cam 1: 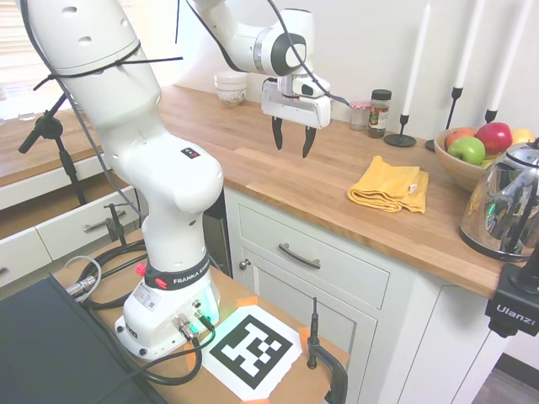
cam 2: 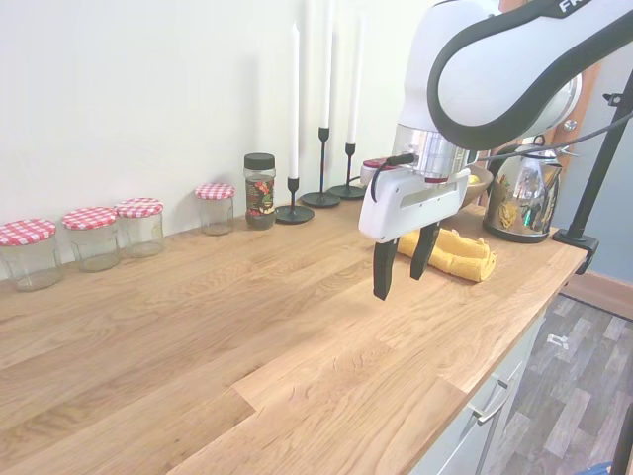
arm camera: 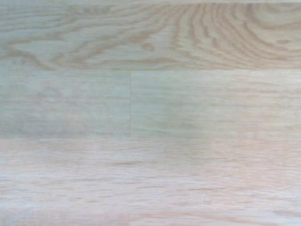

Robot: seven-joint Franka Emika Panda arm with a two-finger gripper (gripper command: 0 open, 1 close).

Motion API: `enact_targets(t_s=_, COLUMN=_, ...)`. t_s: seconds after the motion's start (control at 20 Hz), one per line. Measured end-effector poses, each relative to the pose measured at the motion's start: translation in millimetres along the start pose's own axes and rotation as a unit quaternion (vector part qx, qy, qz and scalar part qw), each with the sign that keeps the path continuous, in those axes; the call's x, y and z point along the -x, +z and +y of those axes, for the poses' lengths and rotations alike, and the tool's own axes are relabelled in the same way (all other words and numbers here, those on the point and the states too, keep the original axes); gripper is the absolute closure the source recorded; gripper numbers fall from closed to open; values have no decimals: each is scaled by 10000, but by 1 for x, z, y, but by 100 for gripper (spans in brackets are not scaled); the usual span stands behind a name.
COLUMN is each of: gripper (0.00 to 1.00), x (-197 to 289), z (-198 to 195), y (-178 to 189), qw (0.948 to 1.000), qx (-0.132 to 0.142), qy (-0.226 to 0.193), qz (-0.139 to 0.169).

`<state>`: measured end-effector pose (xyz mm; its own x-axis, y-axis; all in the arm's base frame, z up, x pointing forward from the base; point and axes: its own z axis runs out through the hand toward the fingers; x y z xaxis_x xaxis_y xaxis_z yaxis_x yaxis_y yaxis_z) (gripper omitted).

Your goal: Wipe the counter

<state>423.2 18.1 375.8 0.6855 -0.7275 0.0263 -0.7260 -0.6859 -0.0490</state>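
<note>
The counter (cam 1: 253, 160) is a long warm-brown wooden top over white cabinets, and it fills the second exterior view as planks (cam 2: 247, 336). My gripper (cam 1: 292, 145) hangs open a little above the wood with nothing between its fingers; it also shows in the second exterior view (cam 2: 404, 268). A folded yellow cloth (cam 1: 388, 185) lies flat on the counter to the gripper's right, apart from it, and sits just behind the fingers in the second exterior view (cam 2: 455, 252). The wrist view holds only blurred wood grain (arm camera: 150, 113).
A fruit bowl (cam 1: 459, 164), a steel kettle (cam 1: 505, 206), black candlesticks (cam 1: 402, 135), a spice jar (cam 1: 380, 112) and a white bowl (cam 1: 230, 87) stand at the back. Several checked-lid jars (cam 2: 94, 236) line the wall. A drawer handle (cam 1: 299, 255) sits below the counter's front edge.
</note>
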Motion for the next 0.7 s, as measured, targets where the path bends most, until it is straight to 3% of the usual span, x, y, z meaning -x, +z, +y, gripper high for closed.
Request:
enact_targets(t_s=0.4, gripper=0, x=-10, z=7, y=1, qw=9998, qx=23, qy=140, qz=108)
enact_targets(t_s=0.7, gripper=0, x=-54, z=42, y=3, qw=9980, qx=-37, qy=615, qz=132)
